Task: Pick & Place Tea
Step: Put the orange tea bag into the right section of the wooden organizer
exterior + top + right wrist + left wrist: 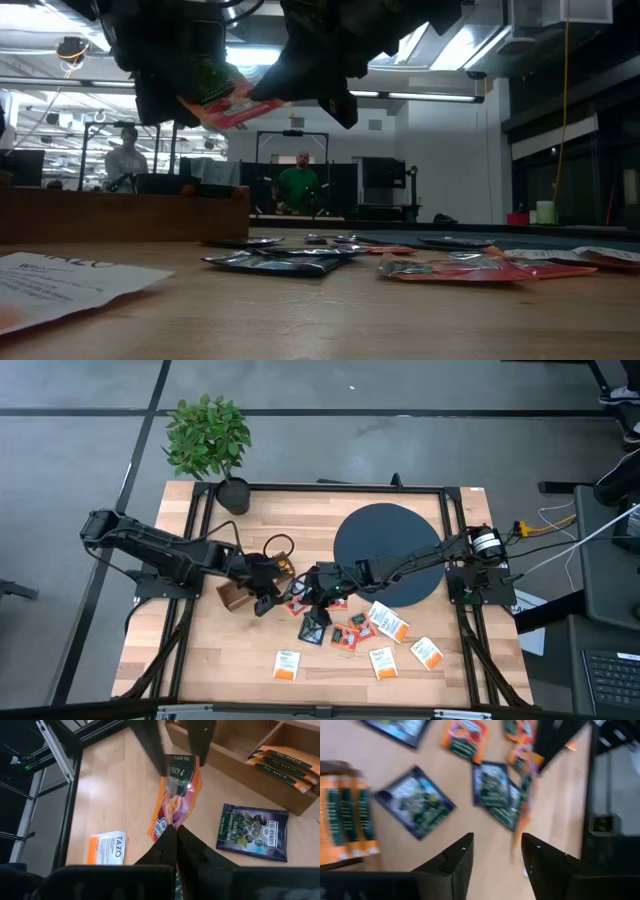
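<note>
holding one red-orange tea bag [172, 795] clamped by its edge, the right claw [176, 836] lifts it above the surface [220, 660] beside the wooden box [235, 757]; the left claw [492, 855] stands apart, empty, apparently ready for a handover.

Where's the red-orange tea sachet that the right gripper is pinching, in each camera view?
High view: red-orange sachet is a small red patch at centre, between the two grippers.
Low view: sachet hangs tilted at upper left.
Left wrist view: sachet is blurred, edge-on, beyond the fingers.
Right wrist view: sachet at centre, pinched by the right gripper.
Shared landmark: the wooden box beside it.
</note>
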Controlling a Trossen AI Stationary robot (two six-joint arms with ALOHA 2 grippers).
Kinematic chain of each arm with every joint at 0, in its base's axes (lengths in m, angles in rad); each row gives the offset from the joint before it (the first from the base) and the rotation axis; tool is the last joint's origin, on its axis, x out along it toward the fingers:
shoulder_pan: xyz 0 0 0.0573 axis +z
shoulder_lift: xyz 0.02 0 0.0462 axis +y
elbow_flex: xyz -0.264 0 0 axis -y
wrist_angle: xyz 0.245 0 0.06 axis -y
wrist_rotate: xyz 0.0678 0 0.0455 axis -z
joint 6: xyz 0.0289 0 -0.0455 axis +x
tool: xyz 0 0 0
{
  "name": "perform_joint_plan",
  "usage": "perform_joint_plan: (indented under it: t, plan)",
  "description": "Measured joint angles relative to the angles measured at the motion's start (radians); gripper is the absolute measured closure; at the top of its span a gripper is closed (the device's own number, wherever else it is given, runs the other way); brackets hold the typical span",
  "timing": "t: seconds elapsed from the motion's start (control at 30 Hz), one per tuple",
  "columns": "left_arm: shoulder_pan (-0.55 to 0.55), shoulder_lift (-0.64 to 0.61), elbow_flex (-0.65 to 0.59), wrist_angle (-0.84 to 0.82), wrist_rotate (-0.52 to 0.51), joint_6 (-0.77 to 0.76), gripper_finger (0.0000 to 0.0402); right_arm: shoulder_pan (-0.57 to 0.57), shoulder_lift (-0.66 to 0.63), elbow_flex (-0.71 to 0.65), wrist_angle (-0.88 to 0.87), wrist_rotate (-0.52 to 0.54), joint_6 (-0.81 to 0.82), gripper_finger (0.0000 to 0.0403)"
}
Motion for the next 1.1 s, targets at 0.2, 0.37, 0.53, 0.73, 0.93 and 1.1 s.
perform_joint_plan:
  t: [0.2, 0.37, 0.53, 0.73, 0.93, 1.1]
  plan:
    - [0.022, 0.0, 0.0, 0.0, 0.091, 0.018, 0.0269, -0.001, 0.0, 0.0, 0.045, 0.014, -0.018, 0.04]
    - [0.04, 0.0, 0.0, 0.035, 0.09, 0.028, 0.0339, -0.001, 0.0, 0.0, 0.046, 0.014, -0.018, 0.0394]
    - [0.046, 0.0, 0.0, 0.096, 0.09, 0.036, 0.0395, -0.002, 0.0, 0.0, 0.045, 0.014, -0.016, 0.0392]
    - [0.045, 0.0, 0.0, 0.089, 0.093, 0.037, 0.0399, -0.003, 0.0, 0.0, 0.046, 0.015, 0.008, 0.039]
    - [0.045, 0.0, 0.001, 0.076, 0.084, 0.036, 0.0399, -0.017, -0.002, 0.0, 0.011, 0.006, 0.074, 0.038]
    - [0.042, 0.002, 0.024, -0.017, 0.035, 0.042, 0.0399, -0.04, -0.052, -0.002, -0.175, -0.014, 0.115, 0.0342]
